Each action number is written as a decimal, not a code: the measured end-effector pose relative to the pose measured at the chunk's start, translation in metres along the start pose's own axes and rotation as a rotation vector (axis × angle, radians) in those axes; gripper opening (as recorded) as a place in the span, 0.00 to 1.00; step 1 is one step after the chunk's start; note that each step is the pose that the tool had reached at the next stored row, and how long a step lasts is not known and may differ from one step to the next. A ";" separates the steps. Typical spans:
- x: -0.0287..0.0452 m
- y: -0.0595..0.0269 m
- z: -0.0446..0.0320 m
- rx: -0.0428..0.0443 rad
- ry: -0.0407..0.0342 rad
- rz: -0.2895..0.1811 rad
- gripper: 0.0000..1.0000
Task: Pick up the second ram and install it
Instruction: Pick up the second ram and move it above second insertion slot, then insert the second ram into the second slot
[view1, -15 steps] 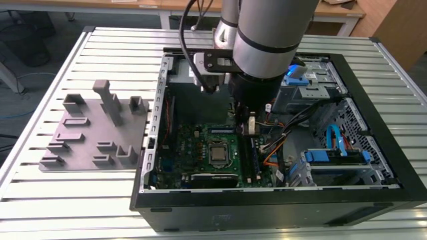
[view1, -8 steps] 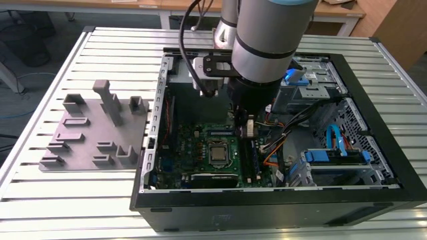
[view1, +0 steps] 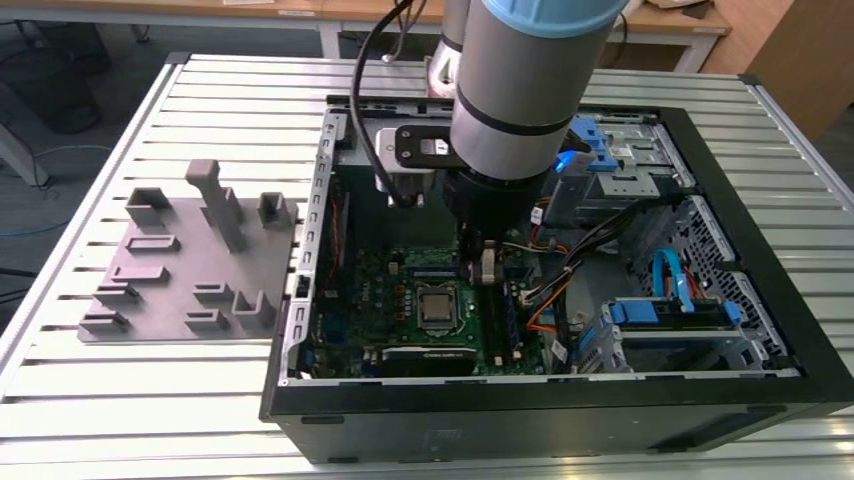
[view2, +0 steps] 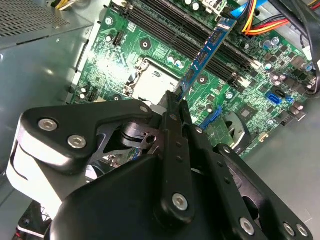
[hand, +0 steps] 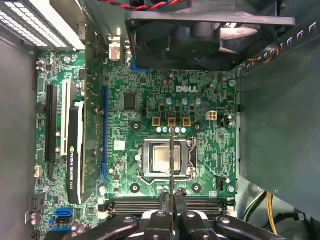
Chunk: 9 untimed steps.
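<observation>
The arm's black gripper (view1: 487, 268) is down inside the open black computer case (view1: 534, 400). Its fingers are closed flat on the second ram (view2: 205, 55), a long, thin, blue memory stick. The stick juts past the fingertips above the green motherboard (hand: 210, 145). In the first wrist view it shows edge-on (hand: 171, 150), crossing the square silver processor chip (hand: 160, 157). Its far end reaches over the black memory slots (view2: 200, 35); whether it touches them I cannot tell. The grey plastic tray (view1: 174, 290) sits on the slatted metal table (view1: 134, 420), on the exterior view's left of the case
</observation>
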<state>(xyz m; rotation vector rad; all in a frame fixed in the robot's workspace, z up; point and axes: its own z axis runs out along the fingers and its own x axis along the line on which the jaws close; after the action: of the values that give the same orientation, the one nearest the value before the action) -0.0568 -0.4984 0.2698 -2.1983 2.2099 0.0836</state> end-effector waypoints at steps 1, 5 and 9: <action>0.0000 0.0000 0.0000 0.0000 0.0000 0.000 0.14; 0.0000 0.0000 0.0003 0.0001 -0.0003 0.000 0.14; 0.0000 0.0000 0.0004 0.0001 -0.0002 0.000 0.14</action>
<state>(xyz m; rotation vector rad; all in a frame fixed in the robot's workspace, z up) -0.0567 -0.4984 0.2694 -2.1981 2.2097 0.0838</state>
